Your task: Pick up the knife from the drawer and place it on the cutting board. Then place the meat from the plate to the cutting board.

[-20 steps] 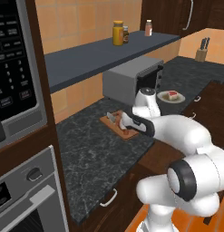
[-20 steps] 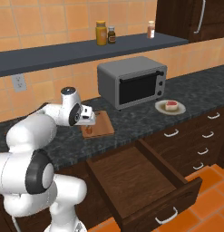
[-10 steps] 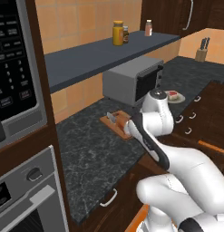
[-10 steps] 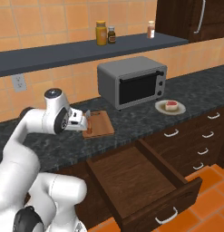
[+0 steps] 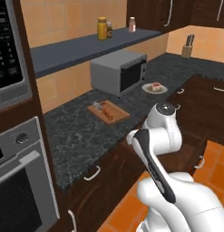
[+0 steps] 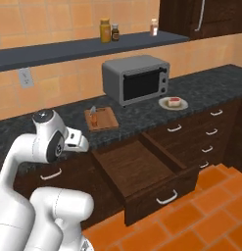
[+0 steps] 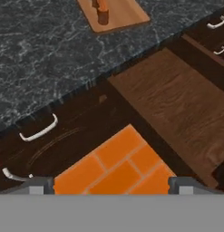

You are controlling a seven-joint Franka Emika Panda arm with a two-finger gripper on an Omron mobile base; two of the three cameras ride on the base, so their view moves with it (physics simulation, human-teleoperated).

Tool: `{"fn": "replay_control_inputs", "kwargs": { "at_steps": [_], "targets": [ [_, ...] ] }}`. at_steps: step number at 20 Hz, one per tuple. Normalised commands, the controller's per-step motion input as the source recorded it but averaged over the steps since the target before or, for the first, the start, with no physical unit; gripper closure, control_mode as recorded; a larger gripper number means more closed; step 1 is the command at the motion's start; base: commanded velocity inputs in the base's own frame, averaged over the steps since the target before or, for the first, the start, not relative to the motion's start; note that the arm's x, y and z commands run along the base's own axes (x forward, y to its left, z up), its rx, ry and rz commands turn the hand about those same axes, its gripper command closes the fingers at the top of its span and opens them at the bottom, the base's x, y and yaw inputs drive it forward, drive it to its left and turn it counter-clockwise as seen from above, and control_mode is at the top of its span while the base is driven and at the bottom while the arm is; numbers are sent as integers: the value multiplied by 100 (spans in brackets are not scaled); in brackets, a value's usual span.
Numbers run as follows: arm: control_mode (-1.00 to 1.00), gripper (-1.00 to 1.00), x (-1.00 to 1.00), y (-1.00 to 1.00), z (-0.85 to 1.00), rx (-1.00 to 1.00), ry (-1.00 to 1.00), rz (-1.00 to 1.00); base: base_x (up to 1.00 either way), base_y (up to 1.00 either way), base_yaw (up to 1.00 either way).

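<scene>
The arm has pulled back from the cutting board [image 6: 101,118], fingers [image 7: 36,185] spread, empty.

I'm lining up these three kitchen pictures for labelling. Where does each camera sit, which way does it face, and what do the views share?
Left base view: behind the arm to its left, facing forward and down over the counter; the white arm rises lower right.
Right base view: behind to its right, facing the open drawer; arm lower left, gripper.
Hand view: on the hand, facing down at counter edge, drawer and floor; open finger tips at the bottom.
All three share the cutting board with the knife; both base views show the meat on the plate.
</scene>
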Motion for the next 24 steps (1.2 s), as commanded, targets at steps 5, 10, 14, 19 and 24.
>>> {"fn": "replay_control_inputs", "kwargs": {
  "at_steps": [5,10,14,19,24],
  "targets": [
    [100,-100,0,0,0,0,0,0,-42,-94,-1],
    [100,-100,0,0,0,0,0,0,3,-100,4],
    [100,-100,0,0,0,0,0,0,38,-100,20],
    [100,-100,0,0,0,0,0,0,60,-99,39],
    [100,-100,0,0,0,0,0,0,40,-100,27]
  ]
}}
